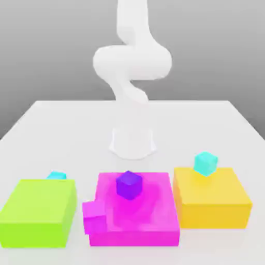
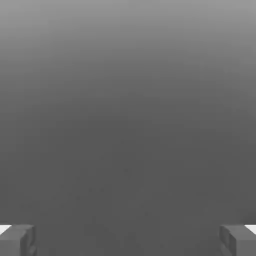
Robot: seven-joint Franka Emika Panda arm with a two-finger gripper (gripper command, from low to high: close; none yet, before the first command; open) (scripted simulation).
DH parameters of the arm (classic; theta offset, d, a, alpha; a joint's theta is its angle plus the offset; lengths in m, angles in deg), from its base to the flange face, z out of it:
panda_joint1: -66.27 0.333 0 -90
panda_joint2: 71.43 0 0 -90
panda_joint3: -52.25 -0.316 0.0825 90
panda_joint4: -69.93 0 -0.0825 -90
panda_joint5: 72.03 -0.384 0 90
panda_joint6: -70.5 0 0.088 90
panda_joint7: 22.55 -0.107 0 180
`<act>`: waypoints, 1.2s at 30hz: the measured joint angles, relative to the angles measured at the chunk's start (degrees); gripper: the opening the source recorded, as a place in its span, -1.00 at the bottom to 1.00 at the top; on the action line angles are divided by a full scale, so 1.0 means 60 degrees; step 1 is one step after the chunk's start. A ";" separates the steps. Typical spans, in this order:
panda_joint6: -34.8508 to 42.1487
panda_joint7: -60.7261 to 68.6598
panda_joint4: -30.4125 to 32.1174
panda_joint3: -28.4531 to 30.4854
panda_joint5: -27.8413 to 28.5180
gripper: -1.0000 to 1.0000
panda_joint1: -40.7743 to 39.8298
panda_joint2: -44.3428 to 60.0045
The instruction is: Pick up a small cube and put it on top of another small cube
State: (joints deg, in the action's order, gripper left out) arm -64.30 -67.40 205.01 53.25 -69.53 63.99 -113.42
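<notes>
**Figure: Start pose, cubes untouched**

Exterior view: the small cyan cube (image 1: 57, 176) sits at 9 o'clock of centre, just behind the green block (image 1: 39, 211); the purple cube (image 1: 128, 185) rests on the magenta block (image 1: 135, 209) at 6 o'clock. Hand view: the gripper (image 2: 128, 240) stands wide apart, empty. The cyan cube is probably light and rigid; grasp opposite flat faces squarely.
</notes>
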 joint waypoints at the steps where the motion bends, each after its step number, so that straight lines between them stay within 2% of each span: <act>1: -0.0216 0.0076 0.0238 0.0090 0.0175 0.00 -0.0166 0.0278; 13: -0.2582 0.1261 0.2857 0.1822 0.1672 0.00 -0.1972 0.3320; 21: -0.4238 0.2766 0.4615 0.3379 0.1706 0.00 -0.2930 0.5330; 24: -0.4898 0.3767 0.5295 0.4053 0.1102 0.00 -0.3000 0.6102; 27: -0.5652 0.5173 0.5477 0.3900 -0.0607 0.00 -0.3082 0.7077; 29: -0.6158 0.6331 0.5347 0.3136 -0.2234 0.00 -0.3365 0.7802; 30: -0.6419 0.6766 0.5268 0.2420 -0.2831 0.00 -0.3937 0.8146; 33: -0.7234 0.7662 0.5039 0.0510 -0.3963 0.00 -0.5596 0.9160; 34: -0.7450 0.7746 0.4996 0.0082 -0.4030 -1.00 -0.6026 0.9408; 36: -0.7448 0.7745 0.4996 0.0082 -0.4028 -1.00 -0.6026 0.9408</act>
State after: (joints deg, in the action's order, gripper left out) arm -108.99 -20.93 234.99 53.74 -93.70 27.83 -56.98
